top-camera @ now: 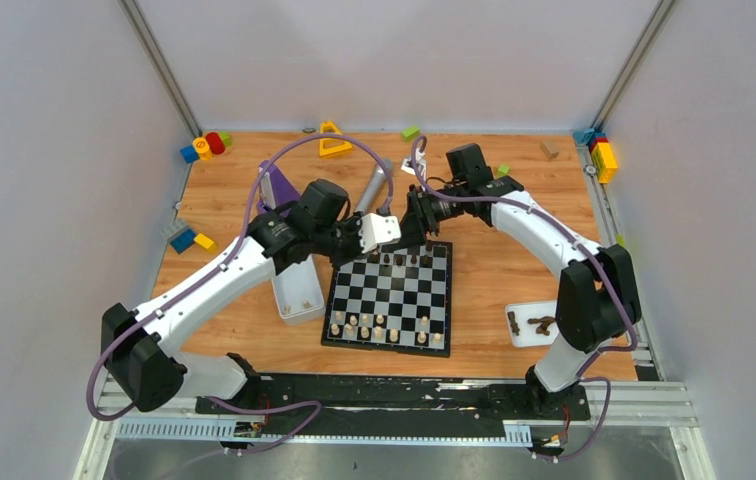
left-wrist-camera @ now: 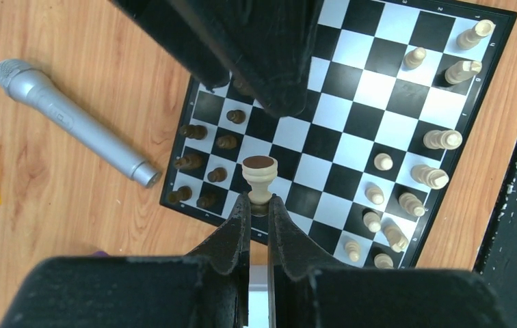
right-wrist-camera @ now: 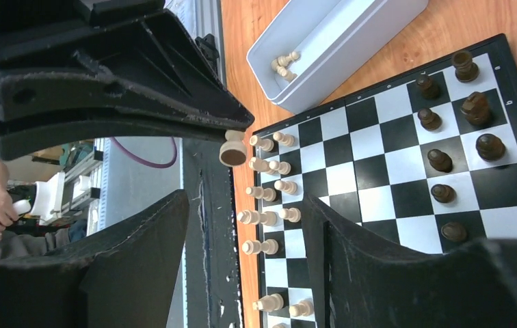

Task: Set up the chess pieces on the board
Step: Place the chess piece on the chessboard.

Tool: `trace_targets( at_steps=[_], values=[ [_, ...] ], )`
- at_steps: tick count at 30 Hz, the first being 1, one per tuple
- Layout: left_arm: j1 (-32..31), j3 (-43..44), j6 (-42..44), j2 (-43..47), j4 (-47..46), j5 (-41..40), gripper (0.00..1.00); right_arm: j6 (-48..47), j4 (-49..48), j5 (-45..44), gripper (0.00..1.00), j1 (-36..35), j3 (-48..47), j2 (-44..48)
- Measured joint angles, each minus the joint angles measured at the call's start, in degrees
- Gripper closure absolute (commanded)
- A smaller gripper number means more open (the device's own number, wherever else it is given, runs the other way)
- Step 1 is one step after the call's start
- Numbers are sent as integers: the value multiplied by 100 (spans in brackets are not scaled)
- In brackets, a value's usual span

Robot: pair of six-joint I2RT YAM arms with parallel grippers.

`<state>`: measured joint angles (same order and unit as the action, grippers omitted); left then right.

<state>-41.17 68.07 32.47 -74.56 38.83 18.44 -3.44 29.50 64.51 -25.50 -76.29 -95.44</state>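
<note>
Pinching pale turned chess piece (left-wrist-camera: 258,179), tapered left fingers (left-wrist-camera: 236,229)

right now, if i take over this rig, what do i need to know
Left gripper: shut on a light piece, held above the dark end of the board.
Right gripper: open, empty, by the board's far edge.
Done: light pieces stand on the near rows, dark pieces on the far rows; neither side looks complete.
Left: place the held piece, then the light ones in the bin and the dark ones in the tray.
</note>
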Motion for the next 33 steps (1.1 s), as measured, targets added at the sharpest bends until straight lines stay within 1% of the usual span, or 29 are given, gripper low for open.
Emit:
trace_targets(
  at_steps=[7, 13, 16, 19, 21, 22, 23, 24, 25, 26, 27, 28, 29, 30, 32, 33],
  values=[
    [-190, 136, -72, -155, 0, -131, 90, 173, 0, 105, 42, -179, -190, -278],
    [-271, 197, -105, -243, 2, -236, 90, 214, -13, 79, 51, -345, -262, -479],
    [-282, 210, -111, -271, 9, -262, 90, 221, -13, 70, 60, -391, -262, -544],
    [-299, 227, -114, -286, 9, -297, 88, 238, -7, 72, 75, -435, -262, -570],
    [-306, 227, -114, -286, 9, -317, 83, 245, -4, 81, 84, -446, -267, -573],
    [-306, 227, -114, -286, 11, -334, 76, 232, -2, 85, 88, -446, -269, -573],
    [-306, 227, -116, -286, 15, -348, 72, 223, -2, 79, 92, -446, -271, -573],
    [-306, 227, -118, -286, 15, -356, 64, 227, 0, 76, 94, -444, -273, -573],
    [-306, 227, -125, -286, 13, -358, 59, 219, 4, 74, 96, -444, -273, -573],
    [-306, 227, -142, -286, 13, -363, 47, 203, 4, 70, 98, -442, -273, -573],
    [-306, 227, -138, -286, 11, -374, 41, 190, 4, 68, 99, -428, -273, -573],
    [-306, 227, -131, -280, 0, -389, 30, 184, 4, 68, 100, -411, -271, -573],
    [-306, 214, -149, -264, -17, -407, 26, 177, 0, 68, 100, -380, -262, -564],
    [-295, 188, -164, -225, -50, -402, 19, 160, 0, 68, 100, -337, -236, -542],
    [-236, 114, -155, -111, -111, -367, 12, 114, 4, 70, 100, -203, -140, -450],
    [-151, 59, -195, -4, -146, -282, 11, 74, 15, 68, 100, -116, -76, -367]
  ],
)
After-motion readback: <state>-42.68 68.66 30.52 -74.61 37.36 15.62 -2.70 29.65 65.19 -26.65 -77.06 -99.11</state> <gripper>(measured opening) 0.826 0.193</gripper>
